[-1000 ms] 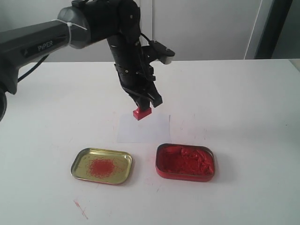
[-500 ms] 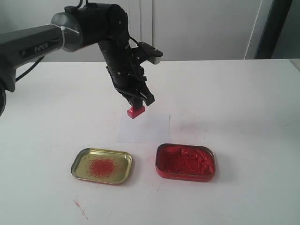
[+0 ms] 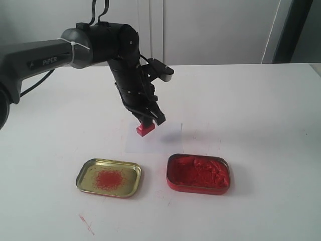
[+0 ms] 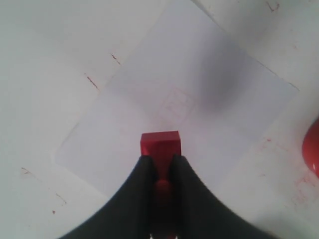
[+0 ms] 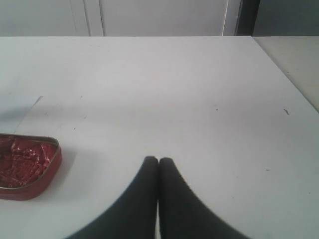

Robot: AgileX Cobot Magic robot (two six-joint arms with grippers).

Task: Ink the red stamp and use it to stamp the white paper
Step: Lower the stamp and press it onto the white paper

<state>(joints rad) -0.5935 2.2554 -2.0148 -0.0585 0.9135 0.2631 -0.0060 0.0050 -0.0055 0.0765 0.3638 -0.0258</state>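
Observation:
My left gripper (image 3: 149, 120) is shut on the red stamp (image 3: 145, 129), clamping its narrow handle, foot down. The stamp (image 4: 160, 145) hangs just over or on the white paper (image 3: 165, 141), near the sheet's far left part; contact cannot be told. In the left wrist view the white paper (image 4: 214, 124) carries a faint red square outline just beyond the stamp. My right gripper (image 5: 159, 160) is shut and empty above bare table, out of the exterior view.
A red tin of red paste (image 3: 198, 173) stands in front of the paper, to the right; its corner shows as the red tin (image 5: 25, 167) in the right wrist view. A gold tin lid (image 3: 109, 177) with red smears lies front left. Red smudges mark the table.
The left arm has lowered, carrying the stamp down and slightly left toward the paper. The right gripper's earlier state is not shown.

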